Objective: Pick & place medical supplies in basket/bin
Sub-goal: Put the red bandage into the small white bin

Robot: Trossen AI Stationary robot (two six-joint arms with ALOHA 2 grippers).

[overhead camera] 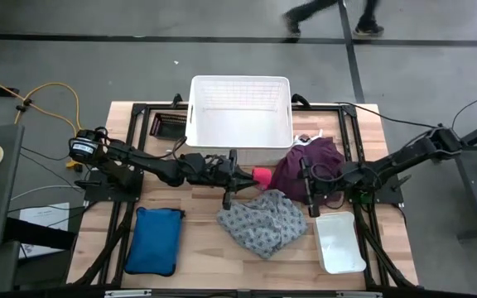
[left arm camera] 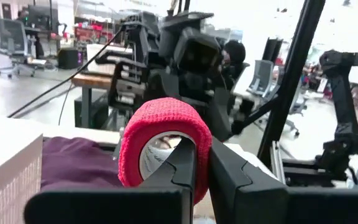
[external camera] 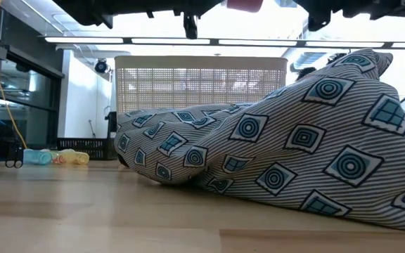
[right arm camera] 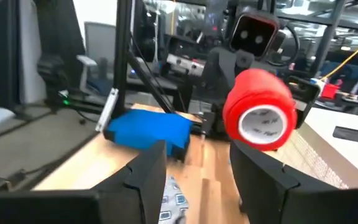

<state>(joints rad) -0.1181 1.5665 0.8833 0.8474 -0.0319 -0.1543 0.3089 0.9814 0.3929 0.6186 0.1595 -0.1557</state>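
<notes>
My left gripper [overhead camera: 243,176] is at the table's middle, just in front of the white basket [overhead camera: 240,87], and is shut on the pink tape roll [overhead camera: 261,175]. The roll also shows in the left wrist view [left arm camera: 160,121] and the right wrist view [right arm camera: 257,118]. My right gripper [overhead camera: 311,197] is open and empty above the near edge of the purple cloth [overhead camera: 313,161], which lies right of the roll. The grey patterned cloth [overhead camera: 263,222] lies bunched on the table in front of both grippers. The black block and the clear bottle do not show. My left gripper holds the pink tape roll by its wall [left arm camera: 202,163]. One finger [left arm camera: 182,163] reaches into the roll's hollow and the other [left arm camera: 229,177] is outside. The fingers come level from the table's left. The roll is lifted clear of the table, its opening facing back along the fingers.
A blue pouch [overhead camera: 156,240] lies at the near left and a white tray [overhead camera: 338,242] at the near right. A small black tray with rolled items [overhead camera: 171,124] stands left of the basket. A person's legs [overhead camera: 330,16] pass on the floor beyond the table.
</notes>
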